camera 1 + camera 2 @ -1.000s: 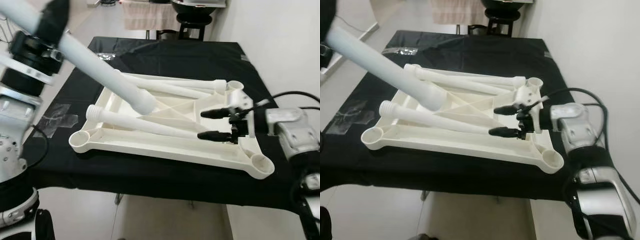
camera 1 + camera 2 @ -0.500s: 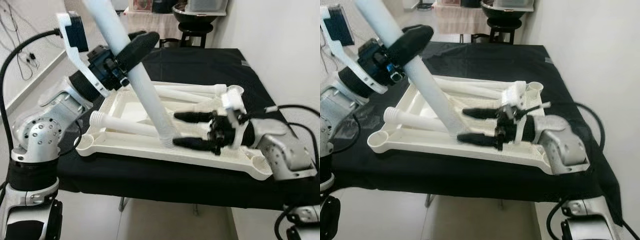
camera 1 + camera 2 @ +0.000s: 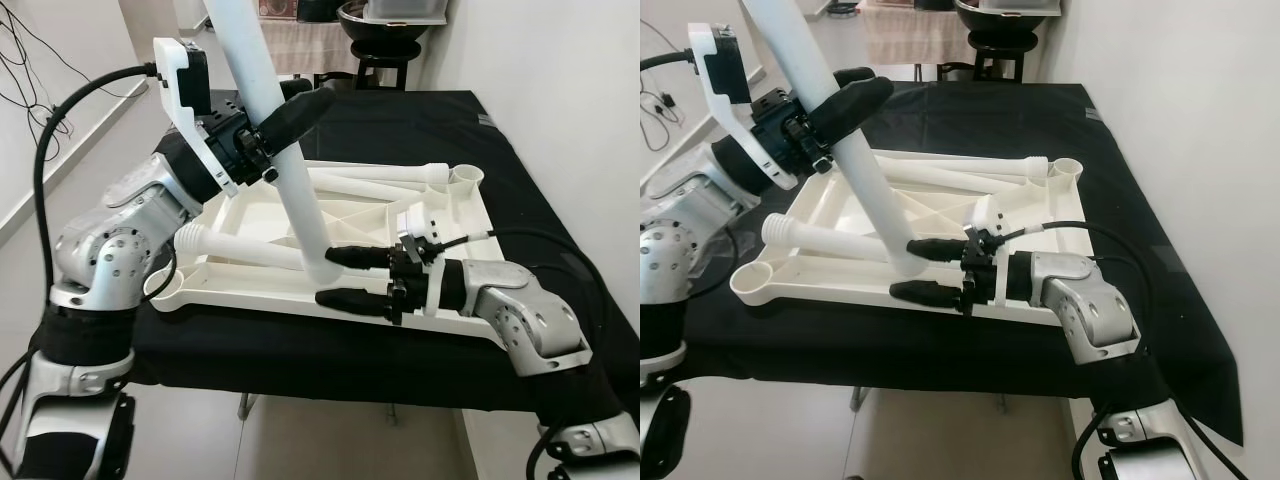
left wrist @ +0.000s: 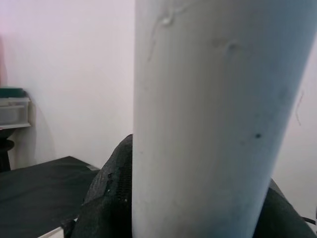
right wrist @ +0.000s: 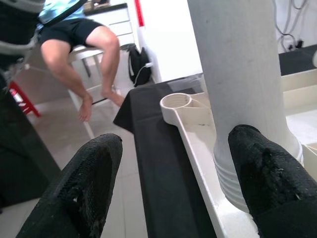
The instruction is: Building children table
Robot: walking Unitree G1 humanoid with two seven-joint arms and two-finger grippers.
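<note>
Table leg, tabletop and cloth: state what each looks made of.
Leg: likely moulded plastic, matte off-white, with a ridged threaded end and small scuffs in the left wrist view. Tabletop: the same plastic by its look, with moulded ribs and round corner sockets. Cloth: black woven fabric, matte, draping over the edge.

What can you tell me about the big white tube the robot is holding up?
The white tube is a smooth, plastic-looking table leg, thick and round, with ridged rings at its lower end. It stands tilted, its lower end down on the upturned white tabletop on the black cloth. The left gripper is clamped around its middle. The right gripper sits open beside its lower end.
</note>
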